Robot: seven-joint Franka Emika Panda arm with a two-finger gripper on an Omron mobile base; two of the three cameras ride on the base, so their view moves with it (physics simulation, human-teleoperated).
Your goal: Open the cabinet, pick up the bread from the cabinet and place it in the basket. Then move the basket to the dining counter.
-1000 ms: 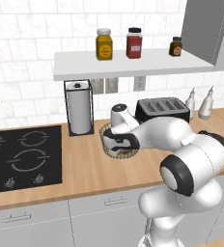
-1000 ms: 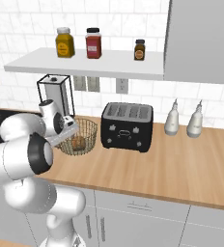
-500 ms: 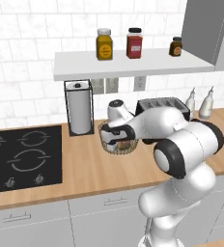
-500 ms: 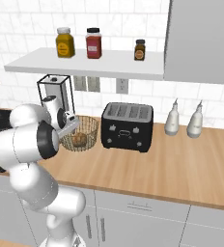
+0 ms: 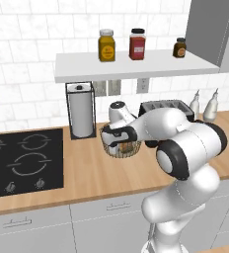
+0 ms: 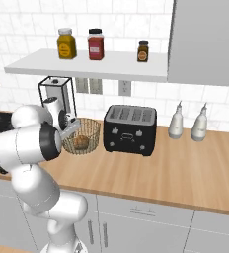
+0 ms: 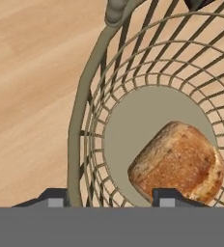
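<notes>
The wire basket (image 5: 131, 150) (image 6: 89, 129) stands on the wooden worktop between the paper towel holder and the toaster. In it lies the golden-brown bread (image 7: 179, 161) (image 6: 81, 143), on the flat bottom. My gripper (image 7: 109, 198) (image 5: 115, 143) (image 6: 67, 132) is down at the basket's near rim (image 7: 82, 106) and is open: one fingertip (image 7: 53, 198) stands outside the rim, the other (image 7: 167, 198) inside above the bread. The grey cabinet (image 5: 210, 29) (image 6: 205, 39) hangs at the upper right with its panel closed. The dining counter is out of view.
A black toaster (image 6: 130, 129) (image 5: 166, 106) sits just right of the basket, a paper towel holder (image 5: 81, 111) (image 6: 55, 96) just left. The black hob (image 5: 22, 163) lies further left. Three jars (image 5: 106, 45) line the shelf. Two bottles (image 6: 188, 122) stand right of the toaster.
The arm has swung its elbow outward and the hand has moved up and back towards the wall. The jaws stand wide open astride the rim.
</notes>
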